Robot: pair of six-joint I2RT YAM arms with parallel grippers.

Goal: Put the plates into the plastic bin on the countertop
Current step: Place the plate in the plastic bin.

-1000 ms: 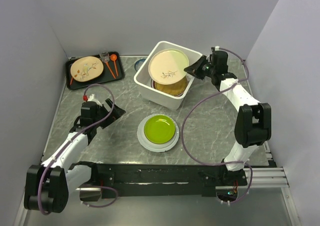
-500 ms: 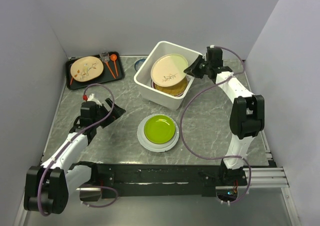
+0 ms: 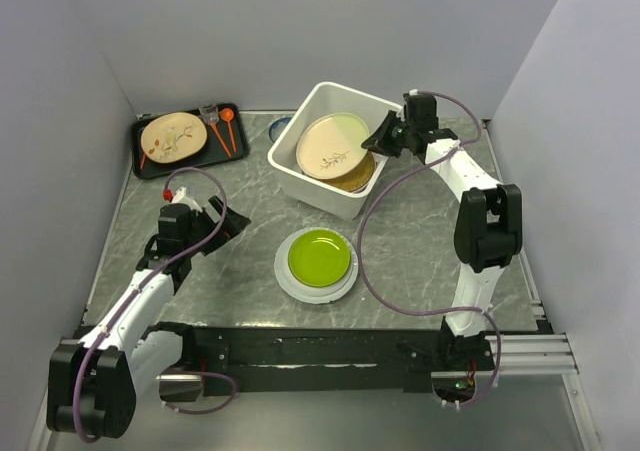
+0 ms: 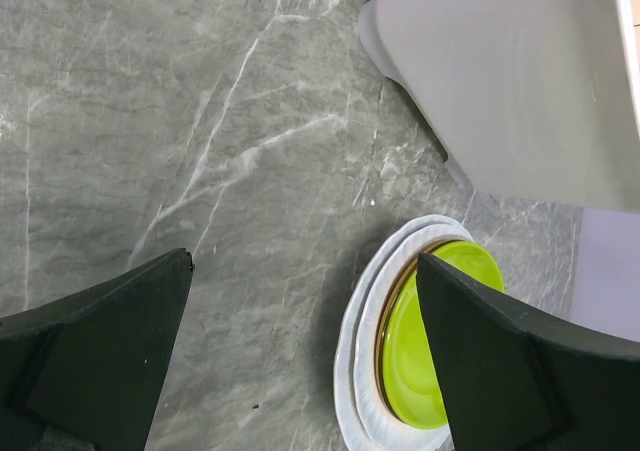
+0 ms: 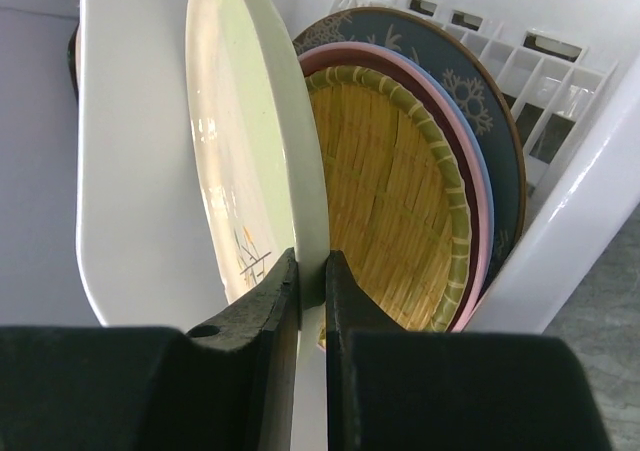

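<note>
Item: cream twig-patterned plate (image 3: 330, 146), rim pinched by right gripper (image 3: 385, 139), tilted in plastic bin (image 3: 335, 199), far edge. Lower flat onto woven plate (image 5: 390, 191) before releasing. Left gripper (image 3: 228, 221): spread, empty.

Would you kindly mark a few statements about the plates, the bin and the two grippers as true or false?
1. The right gripper is shut on the rim of a round cream plate. True.
2. The lime green round plate lies inside the white rectangular plastic bin. False: it rests on a white round plate on the dark marble-look countertop.
3. The left gripper is open and holds nothing. True.
4. Apart from the cream plate, the bin has nothing in it. False: a woven yellow plate and a grey-blue snowflake plate are among those already in it.
</note>
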